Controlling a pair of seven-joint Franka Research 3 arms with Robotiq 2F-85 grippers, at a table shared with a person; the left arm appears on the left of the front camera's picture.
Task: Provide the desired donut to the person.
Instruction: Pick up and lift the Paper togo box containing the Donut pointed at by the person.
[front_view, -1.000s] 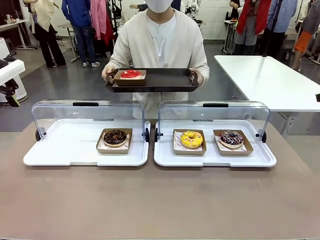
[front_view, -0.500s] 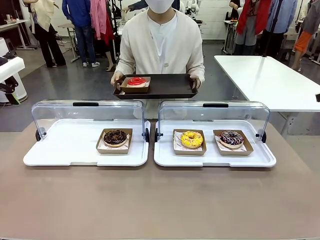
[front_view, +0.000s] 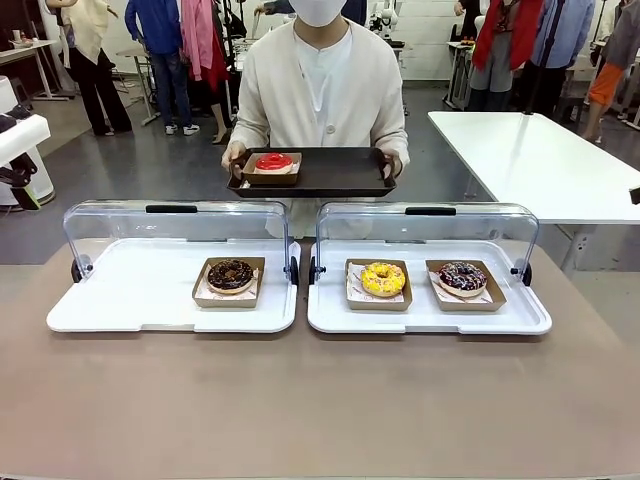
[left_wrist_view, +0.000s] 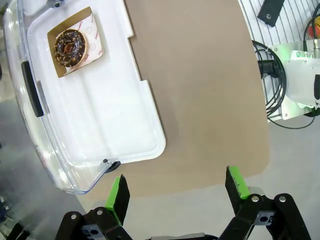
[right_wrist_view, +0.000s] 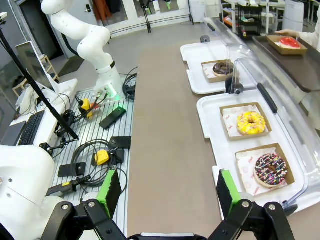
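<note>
The person (front_view: 320, 90) holds a tray (front_view: 340, 172) with a red donut (front_view: 273, 161) out flat, likely to get another. The chocolate donut (front_view: 231, 274), yellow donut (front_view: 383, 277) and sprinkle donut (front_view: 462, 275) sit uncovered on the counter (front_view: 320, 400), easy to reach. The left claw (left_wrist_view: 175, 192) and right claw (right_wrist_view: 167, 192) are wide open, holding nothing.

The person (front_view: 320, 95) is cut off by the front view's top edge, and the dark tray (front_view: 340, 172) covers part of the torso. The right wrist view's right edge cuts that tray just past the red donut (right_wrist_view: 289, 43). Print on the paper (left_wrist_view: 93, 38) under the chocolate donut (left_wrist_view: 70, 41) is too small to read.
</note>
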